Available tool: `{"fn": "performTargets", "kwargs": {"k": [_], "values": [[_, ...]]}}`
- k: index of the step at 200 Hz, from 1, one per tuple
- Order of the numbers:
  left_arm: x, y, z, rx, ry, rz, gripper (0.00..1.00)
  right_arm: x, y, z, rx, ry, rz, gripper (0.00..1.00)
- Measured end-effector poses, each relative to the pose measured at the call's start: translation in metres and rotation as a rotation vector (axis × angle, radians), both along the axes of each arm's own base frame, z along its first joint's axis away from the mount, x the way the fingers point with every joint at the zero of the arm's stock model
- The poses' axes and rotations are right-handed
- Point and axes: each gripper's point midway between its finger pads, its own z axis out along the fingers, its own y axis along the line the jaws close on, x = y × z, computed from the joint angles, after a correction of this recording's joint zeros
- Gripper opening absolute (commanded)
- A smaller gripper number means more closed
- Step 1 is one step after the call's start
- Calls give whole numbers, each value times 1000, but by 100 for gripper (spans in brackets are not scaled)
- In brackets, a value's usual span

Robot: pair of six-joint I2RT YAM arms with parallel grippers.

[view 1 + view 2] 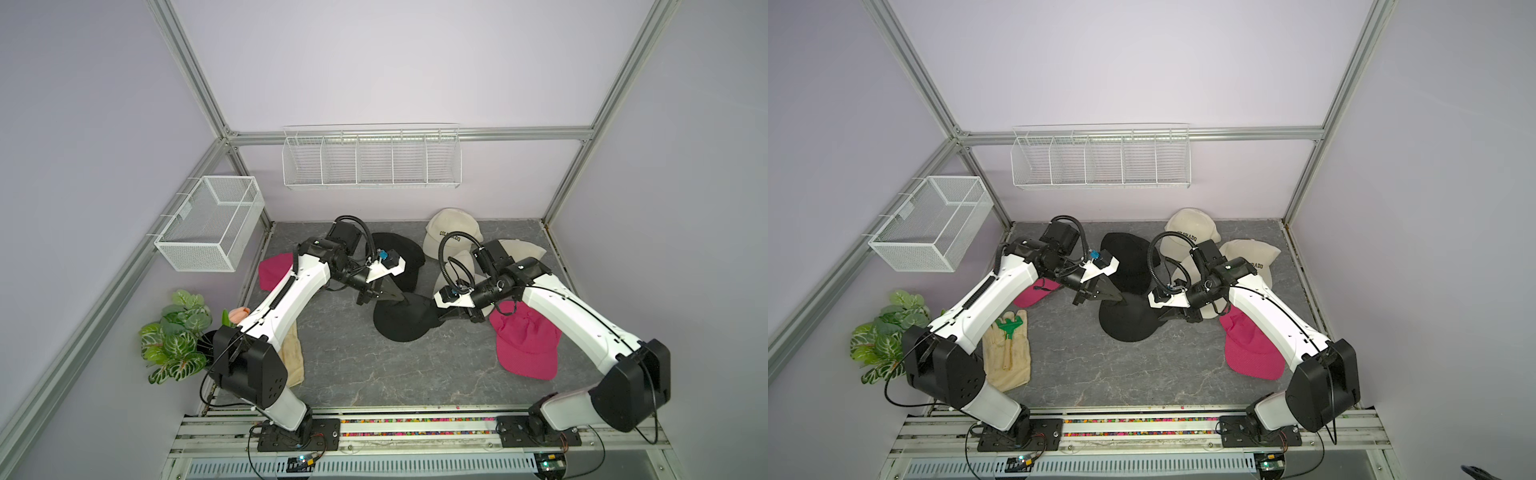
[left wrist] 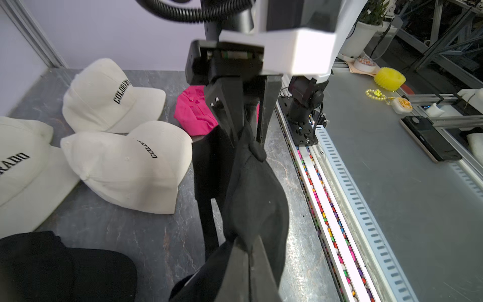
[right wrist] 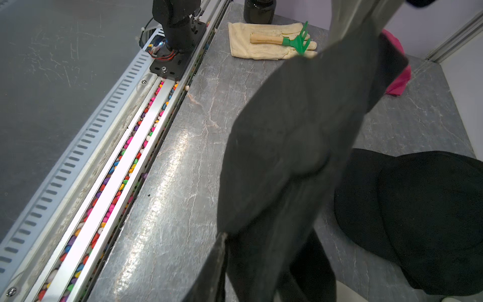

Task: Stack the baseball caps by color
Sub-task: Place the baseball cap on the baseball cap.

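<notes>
A black baseball cap [image 1: 405, 322] hangs stretched between both grippers over the table's middle. My left gripper [image 1: 398, 297] is shut on one edge of it [image 2: 248, 248]. My right gripper [image 1: 441, 319] holds its fingers a little apart around the opposite edge [image 2: 249, 136]; in the right wrist view one finger [image 3: 217, 261] shows and the cap [image 3: 300, 146] hides the other. Another black cap lies behind. Three cream COLORADO caps [image 2: 104, 96] [image 2: 125, 167] [image 2: 18, 157] lie at the back right. One pink cap [image 1: 525, 340] lies under the right arm, another [image 1: 272, 270] at the left.
A beige glove with a green toy rake [image 1: 1007, 349] lies at the front left beside a potted plant [image 1: 174, 332]. A mesh basket [image 1: 208, 224] and a wire rack [image 1: 370, 158] hang on the walls. A rail of coloured beads [image 1: 415, 424] runs along the front.
</notes>
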Motion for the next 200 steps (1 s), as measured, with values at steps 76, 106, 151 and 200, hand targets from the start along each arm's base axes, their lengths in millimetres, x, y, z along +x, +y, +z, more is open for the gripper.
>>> {"fn": "performTargets", "kwargs": {"k": [76,106,151,200], "values": [[-2,6,13,-65,-27,0,0,6,-10,0,6,4,-38,25],[-1,6,12,-65,-27,1,0,7,-13,4,12,-4,-54,25],[4,4,11,-63,-21,17,0,6,-12,7,20,36,-81,19],[15,2,9,-45,-16,62,0,8,-14,8,18,65,-113,6]]}}
